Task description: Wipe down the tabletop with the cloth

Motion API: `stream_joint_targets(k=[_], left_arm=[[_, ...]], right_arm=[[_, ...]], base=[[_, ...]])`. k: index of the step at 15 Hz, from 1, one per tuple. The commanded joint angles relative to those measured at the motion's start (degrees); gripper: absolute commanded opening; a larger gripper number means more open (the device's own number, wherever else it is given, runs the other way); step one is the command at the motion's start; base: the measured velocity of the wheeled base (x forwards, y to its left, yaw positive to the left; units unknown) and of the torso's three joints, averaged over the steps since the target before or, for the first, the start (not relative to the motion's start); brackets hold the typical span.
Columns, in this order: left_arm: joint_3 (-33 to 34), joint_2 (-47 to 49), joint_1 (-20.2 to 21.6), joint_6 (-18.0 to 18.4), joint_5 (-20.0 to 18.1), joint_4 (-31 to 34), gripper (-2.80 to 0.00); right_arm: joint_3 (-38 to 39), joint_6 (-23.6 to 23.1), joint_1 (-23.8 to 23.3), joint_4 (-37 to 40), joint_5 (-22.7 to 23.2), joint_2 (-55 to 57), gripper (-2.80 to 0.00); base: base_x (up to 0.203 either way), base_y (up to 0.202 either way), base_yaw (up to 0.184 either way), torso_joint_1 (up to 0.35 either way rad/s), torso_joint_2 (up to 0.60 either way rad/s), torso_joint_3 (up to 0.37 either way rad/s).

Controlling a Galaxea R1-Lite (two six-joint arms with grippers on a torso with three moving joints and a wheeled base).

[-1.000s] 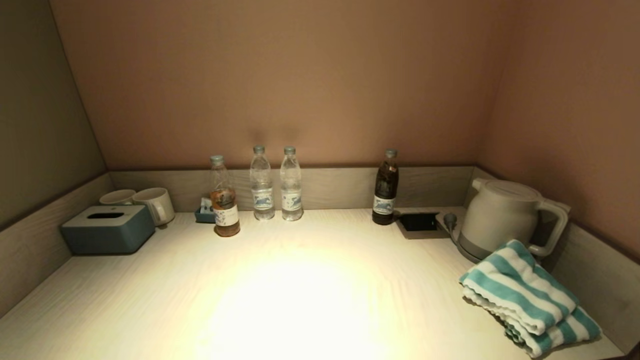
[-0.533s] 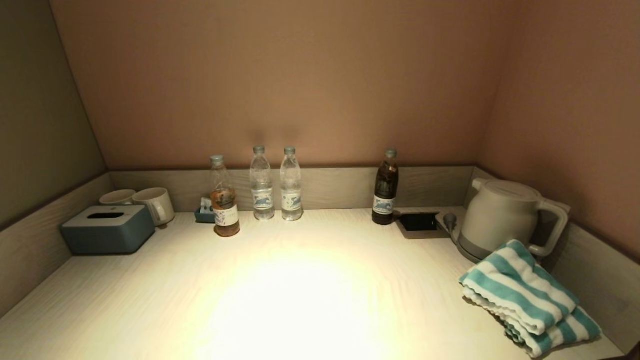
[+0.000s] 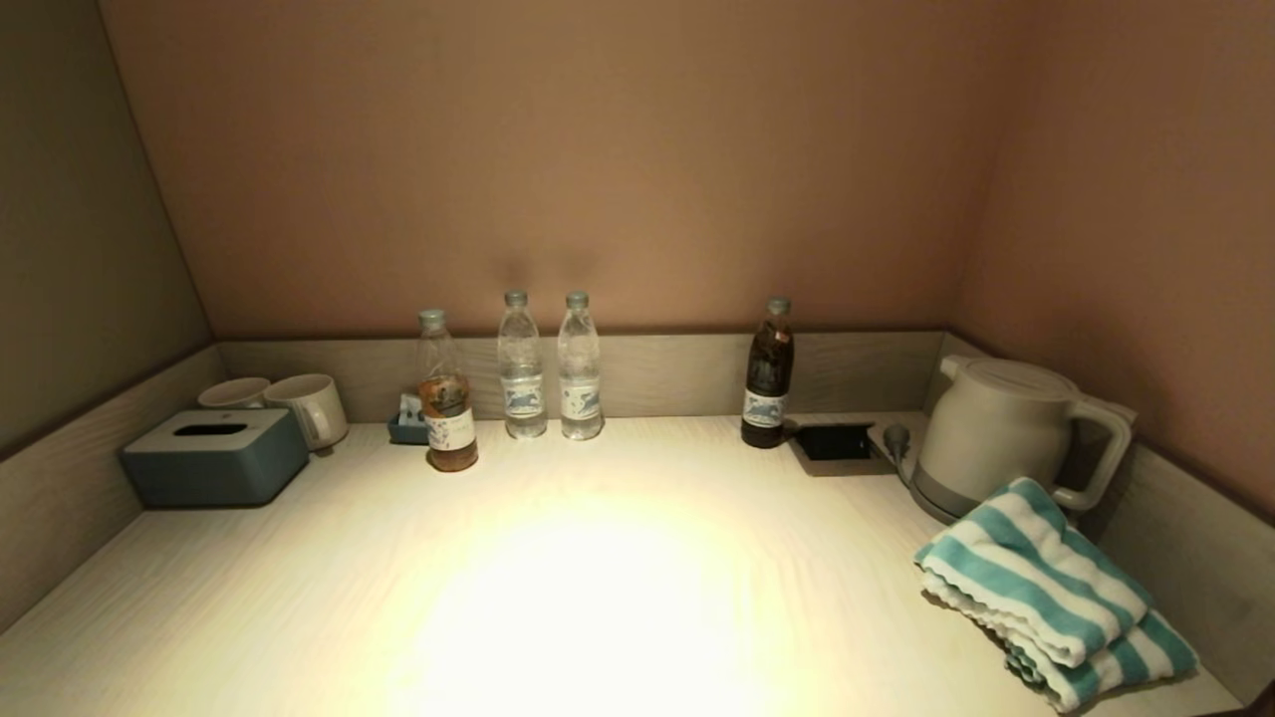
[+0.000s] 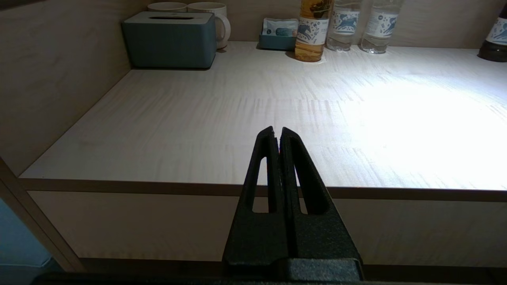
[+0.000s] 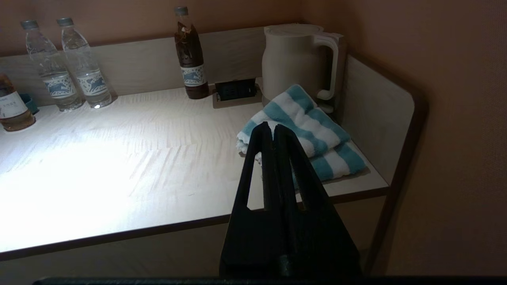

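Note:
A folded teal-and-white striped cloth [image 3: 1056,588] lies at the right end of the pale wood tabletop [image 3: 598,597], in front of the kettle. It also shows in the right wrist view [image 5: 313,126]. My right gripper [image 5: 273,127] is shut and empty, held off the table's front edge, short of the cloth. My left gripper [image 4: 276,130] is shut and empty, off the front edge near the table's left part. Neither gripper shows in the head view.
A white kettle [image 3: 1006,433] stands at the back right beside a black socket panel [image 3: 835,441]. Several bottles [image 3: 543,368] line the back wall, with a dark one [image 3: 768,376]. A blue-grey tissue box [image 3: 214,456] and two mugs [image 3: 299,403] sit at the back left. Raised wood panels border three sides.

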Motion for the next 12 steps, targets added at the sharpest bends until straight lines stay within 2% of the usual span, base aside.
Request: stream_joint_targets(k=[1, 2, 7, 10, 12], left_arm=[[0.00, 0.09, 0.02, -0.03, -0.01, 0.00, -2.80], [0.00, 0.09, 0.02, -0.03, -0.01, 0.00, -2.80], [0.00, 0.09, 0.02, -0.03, -0.01, 0.00, -2.80], [0.00, 0.09, 0.02, -0.03, -0.01, 0.00, -2.80], [0.00, 0.09, 0.02, -0.03, -0.01, 0.00, -2.80]], right_arm=[[1.66, -4.37, 0.09, -0.39, 0.02, -5.20, -2.80], [2.10, -6.41, 0.09, -1.72, 0.16, -6.72, -2.80], [5.79, -6.86, 0.09, -7.58, 1.62, -6.96, -2.80], [14.91, -7.14, 0.09, -19.00, 3.89, -6.89, -2.80], [18.07, -7.17, 0.09, -23.20, 5.40, -6.97, -2.80]], base=[[0.000, 0.000, 0.000, 0.000, 0.00, 0.000], [0.000, 0.000, 0.000, 0.000, 0.00, 0.000], [0.000, 0.000, 0.000, 0.000, 0.00, 0.000], [0.000, 0.000, 0.000, 0.000, 0.00, 0.000], [0.000, 0.000, 0.000, 0.000, 0.00, 0.000]])
